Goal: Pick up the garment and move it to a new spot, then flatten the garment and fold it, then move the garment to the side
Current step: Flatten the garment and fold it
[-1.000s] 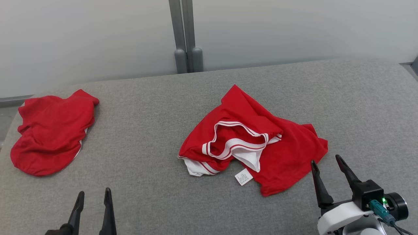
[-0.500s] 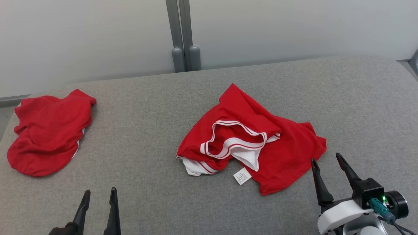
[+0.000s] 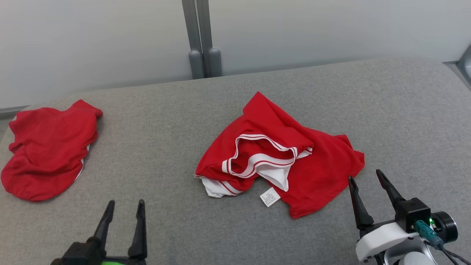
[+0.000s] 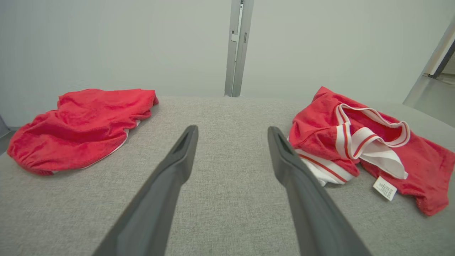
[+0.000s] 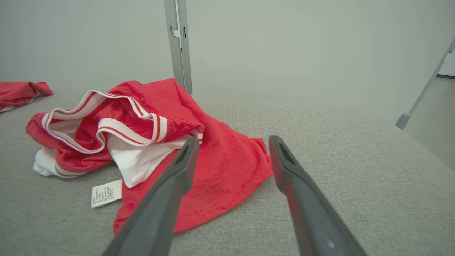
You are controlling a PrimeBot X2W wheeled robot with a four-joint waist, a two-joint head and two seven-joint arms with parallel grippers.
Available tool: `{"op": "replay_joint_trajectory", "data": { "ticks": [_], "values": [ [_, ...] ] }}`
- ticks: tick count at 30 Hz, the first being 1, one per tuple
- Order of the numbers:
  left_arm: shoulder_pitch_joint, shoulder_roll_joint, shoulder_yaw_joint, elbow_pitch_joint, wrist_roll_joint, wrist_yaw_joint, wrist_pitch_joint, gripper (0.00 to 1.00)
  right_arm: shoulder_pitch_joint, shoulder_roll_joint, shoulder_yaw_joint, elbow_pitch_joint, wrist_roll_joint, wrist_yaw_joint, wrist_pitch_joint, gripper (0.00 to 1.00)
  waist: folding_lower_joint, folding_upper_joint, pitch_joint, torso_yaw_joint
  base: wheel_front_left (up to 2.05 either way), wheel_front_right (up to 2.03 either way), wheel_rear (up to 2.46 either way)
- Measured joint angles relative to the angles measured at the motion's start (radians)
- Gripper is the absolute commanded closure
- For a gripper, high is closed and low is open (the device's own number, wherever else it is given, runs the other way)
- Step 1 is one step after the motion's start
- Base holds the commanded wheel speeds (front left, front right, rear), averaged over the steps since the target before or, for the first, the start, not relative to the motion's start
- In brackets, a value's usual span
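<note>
The garment [image 3: 316, 165] is a crumpled red piece with white striped trim and a white label, lying at the middle of the grey padded table [image 3: 165, 121]. In the left wrist view the garment [image 4: 316, 124] sits right of my open left gripper [image 4: 231, 128]. My left gripper [image 3: 126, 203] hovers near the front edge, well left of the cloth, with nothing in it. My right gripper [image 3: 364, 175] is open just off the cloth's right corner. Through the right wrist view, the right gripper [image 5: 233, 139] points at the garment's [image 5: 167, 103] red hem, fingers apart and not touching.
A second red garment [image 3: 48, 147] lies bunched at the table's far left edge, also seen as the second garment [image 4: 89, 121]. A grey post [image 3: 200, 55] stands against the white wall behind the table. Bare grey surface lies between the two cloths.
The head view has shifted slightly, sliding everything left and up. My left gripper has come forward and to the right. The right gripper has barely moved. Both cloths lie as before.
</note>
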Motion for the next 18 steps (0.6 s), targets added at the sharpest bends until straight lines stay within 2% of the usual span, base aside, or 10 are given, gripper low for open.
{"op": "replay_joint_trajectory", "data": {
  "ticks": [7, 13, 18],
  "values": [
    [-0.141, 0.050, -0.187, 0.106, -0.016, 0.000, 0.000, 0.00, -0.030, -0.007, 0.023, -0.001, 0.007, 0.000, 0.000, 0.00, 0.0000, 0.0000, 0.013, -0.038, 0.00, 0.00, 0.00],
    [-0.293, 0.052, -0.331, 0.186, -0.050, 0.000, 0.000, 0.00, -0.047, -0.004, 0.024, -0.004, 0.011, 0.000, 0.000, 0.00, 0.0000, 0.0000, 0.042, -0.083, 0.00, 0.00, 0.00],
    [-0.402, 0.032, -0.456, 0.232, -0.067, 0.000, 0.000, 0.00, -0.063, 0.003, 0.020, -0.007, 0.016, 0.000, 0.000, 0.00, 0.0000, 0.0000, 0.079, -0.121, 0.00, 0.00, 0.00]
  ]
}}
